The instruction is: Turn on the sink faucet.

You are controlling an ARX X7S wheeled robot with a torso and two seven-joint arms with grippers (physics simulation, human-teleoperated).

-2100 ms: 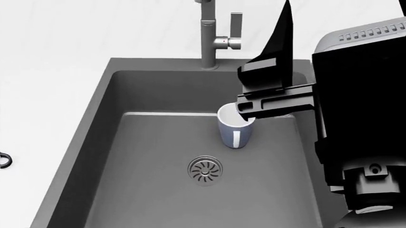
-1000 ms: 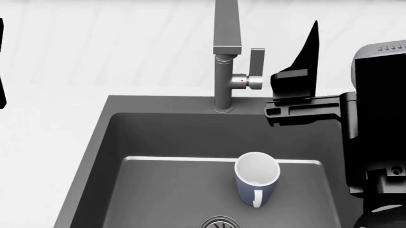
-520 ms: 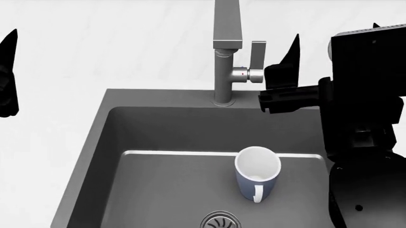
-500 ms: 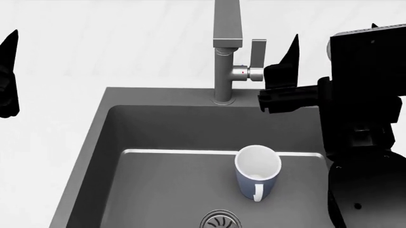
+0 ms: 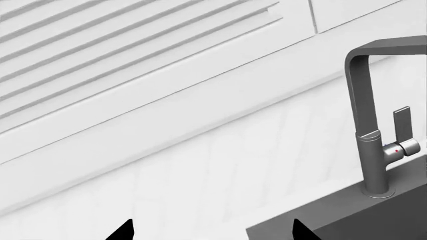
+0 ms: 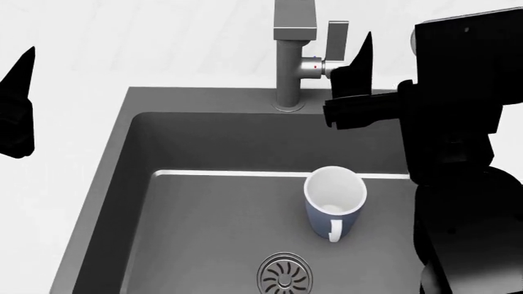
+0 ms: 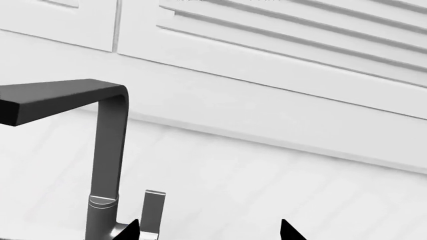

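**Right gripper beside the faucet lever, nothing grasped**

In the head view the sink faucet (image 6: pixel 292 58) stands upright at 12 o'clock on the back rim of the sink (image 6: pixel 122 184), its flat lever handle (image 6: pixel 337 40) pointing up on the column's right side, with a small red dot on the stub that carries it. The right gripper (image 6: pixel 353 73) sits just to the 3 o'clock side of that lever; one dark pointed finger rises close beside the handle, and whether it touches cannot be told. In the right wrist view two finger tips show well apart with the lever (image 7: pixel 153 212) near one of them, so the fingers are released and clasp nothing.

The left gripper (image 6: pixel 16 110) hangs at 9 o'clock over the white surface (image 6: pixel 65 55), well away from the sink. The left wrist view shows its two tips spread wide and bare, with the faucet (image 5: pixel 370 130) off to one side.

Inside the basin a blue mug (image 6: pixel 334 202) with a white interior stands upright, at about 1 o'clock from the round slotted drain (image 6: pixel 285 275)
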